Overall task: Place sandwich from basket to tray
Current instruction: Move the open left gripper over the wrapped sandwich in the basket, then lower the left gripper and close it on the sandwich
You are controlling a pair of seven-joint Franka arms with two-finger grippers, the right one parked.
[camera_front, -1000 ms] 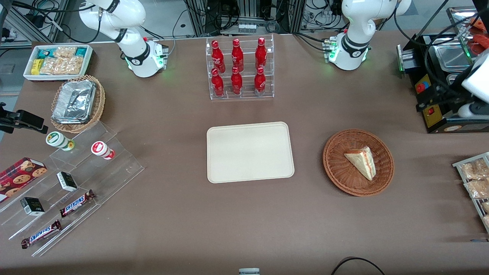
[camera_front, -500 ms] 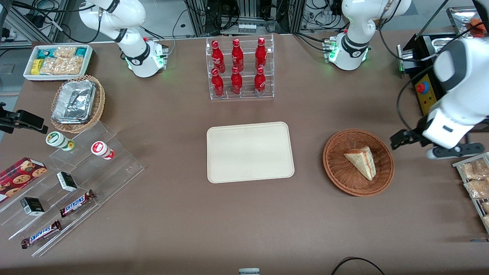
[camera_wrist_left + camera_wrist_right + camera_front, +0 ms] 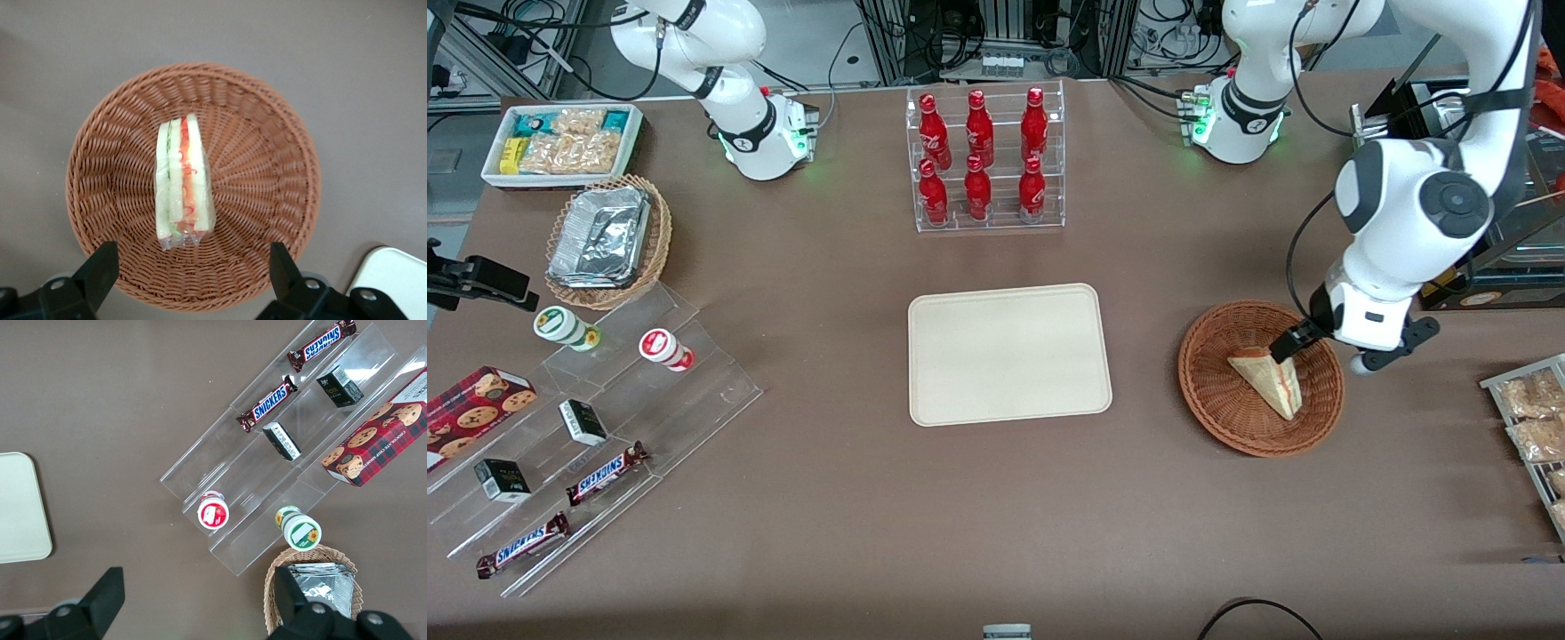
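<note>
Both dark fingertips (image 3: 1286, 346) of the gripper (image 3: 1303, 342) show in the front view, one of them over the sandwich's (image 3: 1269, 380) edge farther from the camera. Seen from the wrist, the gripper (image 3: 193, 270) has its two black fingers spread wide apart, gripping nothing, one to each side of the sandwich (image 3: 181, 180) and above it. A corner of the tray (image 3: 393, 280) is cut off at that picture's edge.

The sandwich is a triangular wedge of pale bread in clear wrap, with green and red filling striped along its cut edge. It lies in the basket (image 3: 1218, 391), a round, shallow bowl of reddish-brown woven wicker whose strands fan out from the centre (image 3: 267, 167). The tray (image 3: 1008, 354) is flat, cream, rectangular with rounded corners and a low rim, and lies beside the basket, toward the parked arm's end.

The left arm bends down over the basket, its wrist pointing down
</note>
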